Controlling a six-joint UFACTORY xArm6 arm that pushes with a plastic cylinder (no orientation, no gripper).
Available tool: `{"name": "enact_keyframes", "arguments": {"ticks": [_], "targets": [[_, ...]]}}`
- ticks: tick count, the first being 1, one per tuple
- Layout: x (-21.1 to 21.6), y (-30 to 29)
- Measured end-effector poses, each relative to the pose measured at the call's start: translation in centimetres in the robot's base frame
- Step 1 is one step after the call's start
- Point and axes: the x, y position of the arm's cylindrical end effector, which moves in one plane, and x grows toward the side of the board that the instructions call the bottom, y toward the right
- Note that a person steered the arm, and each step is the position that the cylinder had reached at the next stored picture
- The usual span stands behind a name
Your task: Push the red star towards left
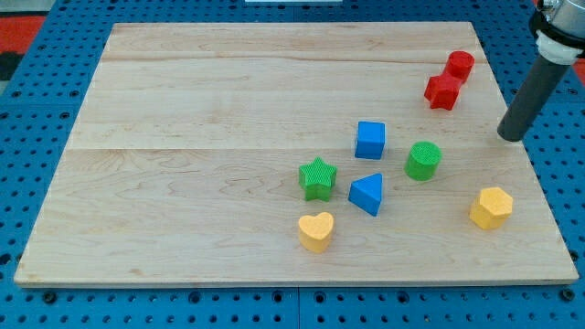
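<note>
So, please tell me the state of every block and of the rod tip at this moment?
my tip: on board, right of and below red star, apart
red star: touches red cylinder
red cylinder: upright
blue cube: free
green cylinder: upright
green star: free
blue triangle: free
yellow heart: free
yellow hexagon: free

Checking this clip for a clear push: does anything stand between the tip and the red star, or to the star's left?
Nothing visible blocks either. My tip sits right of and below the red star, with bare board between. The red cylinder touches the star's upper right, off the leftward path.
</note>
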Motion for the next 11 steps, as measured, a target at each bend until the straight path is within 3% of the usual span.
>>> {"name": "enact_keyframes", "arguments": {"ticks": [2, 4, 6, 9, 11], "targets": [[-2.0, -0.8], [-6.7, -4.0], [-6.8, -12.7], [-7.5, -12.6], [-9.8, -7.8]]}}
